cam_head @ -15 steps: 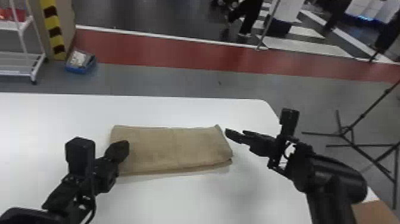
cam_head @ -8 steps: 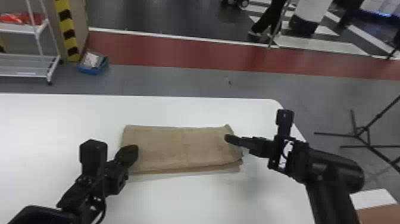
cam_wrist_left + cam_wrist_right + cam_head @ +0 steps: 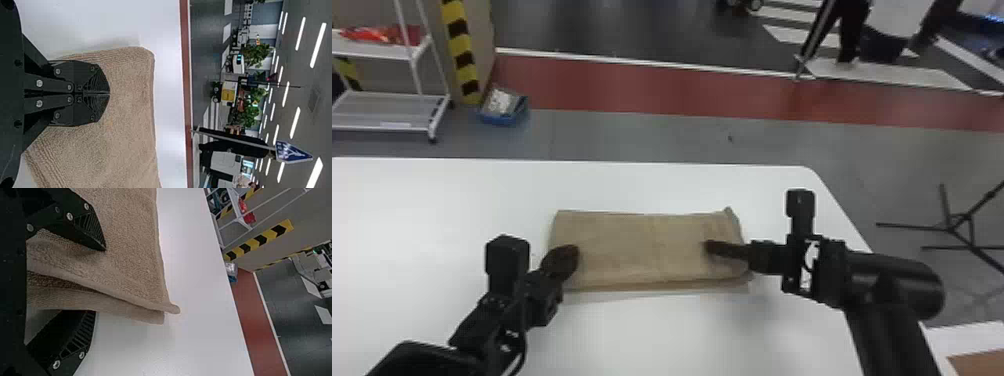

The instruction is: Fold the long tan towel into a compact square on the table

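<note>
Right wrist view — towel edge (image 3: 129, 299) between right gripper's (image 3: 714, 249) parted fingers.

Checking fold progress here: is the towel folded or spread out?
Folded: the towel lies in a rectangle, stacked layers showing along its edge.

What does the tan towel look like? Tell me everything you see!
The tan towel looks soft and fuzzy. It lies on the white table, folded in layers into a wide rectangle, not a square. The left gripper has shut fingers over the left end; the right gripper has open fingers either side of the right edge. I can't tell if either gripper touches it.
</note>
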Robot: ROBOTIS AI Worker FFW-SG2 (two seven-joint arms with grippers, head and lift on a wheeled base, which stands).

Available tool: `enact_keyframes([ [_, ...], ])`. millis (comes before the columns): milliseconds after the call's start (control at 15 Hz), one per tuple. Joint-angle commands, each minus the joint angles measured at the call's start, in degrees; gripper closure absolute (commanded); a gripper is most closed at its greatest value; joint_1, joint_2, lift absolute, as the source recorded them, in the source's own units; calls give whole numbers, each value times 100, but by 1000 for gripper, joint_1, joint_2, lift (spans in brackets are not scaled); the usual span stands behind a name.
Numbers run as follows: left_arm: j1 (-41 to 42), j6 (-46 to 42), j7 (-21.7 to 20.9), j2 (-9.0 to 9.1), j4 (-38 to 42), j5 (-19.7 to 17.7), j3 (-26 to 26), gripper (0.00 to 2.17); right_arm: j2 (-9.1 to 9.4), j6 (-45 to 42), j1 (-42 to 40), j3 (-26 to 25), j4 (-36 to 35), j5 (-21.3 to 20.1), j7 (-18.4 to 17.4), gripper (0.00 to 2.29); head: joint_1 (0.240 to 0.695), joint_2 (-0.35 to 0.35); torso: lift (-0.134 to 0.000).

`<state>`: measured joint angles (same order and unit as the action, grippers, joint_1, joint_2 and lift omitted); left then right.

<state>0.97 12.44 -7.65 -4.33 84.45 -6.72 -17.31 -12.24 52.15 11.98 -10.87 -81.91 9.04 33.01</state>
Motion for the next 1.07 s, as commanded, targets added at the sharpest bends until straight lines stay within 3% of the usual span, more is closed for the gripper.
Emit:
enact_keyframes([
  [0, 0, 1, 0, -15, -16, 4, 0, 2142, 2, 72, -11, 23, -141, 27, 4, 863, 695, -229, -113],
  [133, 0, 18, 0, -24, -16, 4, 9, 2142, 2, 72, -99, 23, -440, 203, 57, 1288, 695, -225, -113],
  [400, -9, 141, 0, 2, -16, 56, 0, 2142, 11, 511, -161, -30, -1205, 792, 39, 1301, 695, -208, -113],
  [467, -18, 194, 0, 11, -16, 56, -18, 2142, 90, 793, -125, -3, -1451, 853, 22, 1301, 695, -198, -113],
  [600, -18, 317, 9, 11, -7, 74, -53, 2142, 415, 1267, -29, 85, -1829, 915, -13, 1301, 695, -183, -113],
  [667, -18, 352, 9, 11, -7, 74, -88, 2142, 459, 1355, 33, 278, -1952, 1038, -93, 1301, 695, -173, -113],
  [800, -18, 493, 0, 11, 28, 65, -106, 2142, 609, 1408, 217, 665, -1978, 1143, -374, 1298, 695, -145, -113],
  [1000, 18, 651, 9, 11, 177, 65, -141, 2142, 881, 1390, 516, 1166, -1759, 985, -708, 1298, 695, -83, -113],
])
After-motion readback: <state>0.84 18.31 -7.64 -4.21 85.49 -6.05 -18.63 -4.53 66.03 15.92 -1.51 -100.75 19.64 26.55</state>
